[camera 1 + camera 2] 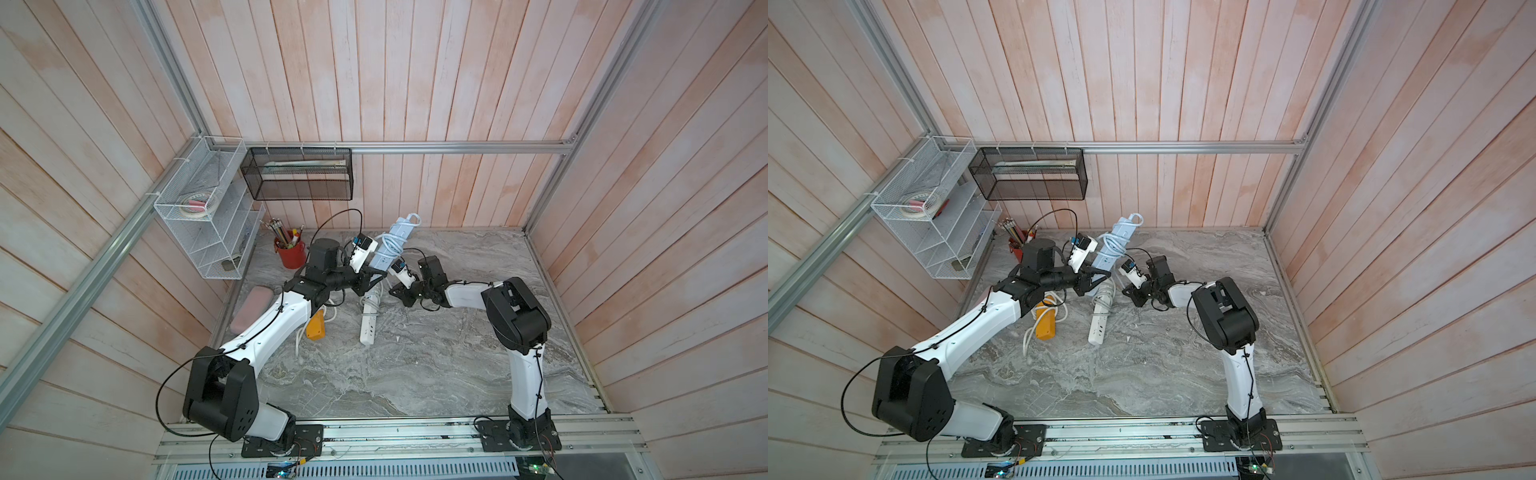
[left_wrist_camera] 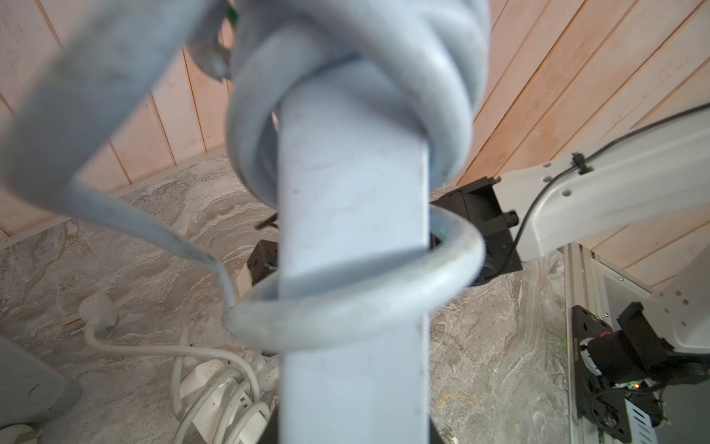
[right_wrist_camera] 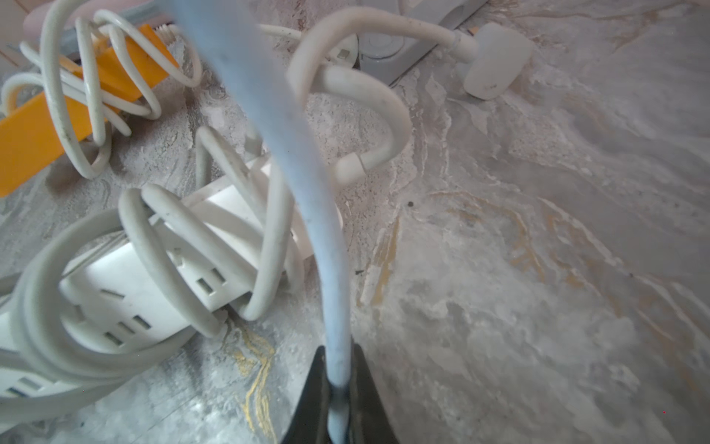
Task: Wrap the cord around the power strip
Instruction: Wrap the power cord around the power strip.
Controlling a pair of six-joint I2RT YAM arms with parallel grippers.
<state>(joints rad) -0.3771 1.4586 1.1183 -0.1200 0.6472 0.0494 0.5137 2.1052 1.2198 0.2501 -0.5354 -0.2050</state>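
My blue strip point(image 1: 403, 227) is up in the air near the back of the table point(image 1: 457, 353). It leans, with its top end toward the back wall. My left gripper point(image 1: 376, 276) is clamped tight on its low end and holds it up.

The cord point(image 1: 390, 245) is pale blue too. It makes a small loop at the top end of the strip. Then it goes round the middle a few times. In the left wrist view the rounds look loose: a fat bunch up high and one wide ring point(image 2: 384, 300) lower down, with gaps between cord and strip point(image 2: 353, 230). From there the cord point(image 3: 307, 161) hangs free and runs to my right gripper point(image 3: 337, 353). That gripper is pinched tight on the cord, low over the table and just beside the left one.

Right under both grippers lies a white strip point(image 1: 369, 320), flat on the table, with its own white cord in loops round it. In the right wrist view its loops and plug sit close by my blue cord. An orange strip point(image 1: 315, 330) with a thin white cord lies under my left arm. A pink case point(image 1: 251, 309) is by the left wall. A red cup point(image 1: 289, 251) of pencils stands in the back corner. On the walls hang a white rack point(image 1: 199, 216) and a black basket point(image 1: 299, 174).
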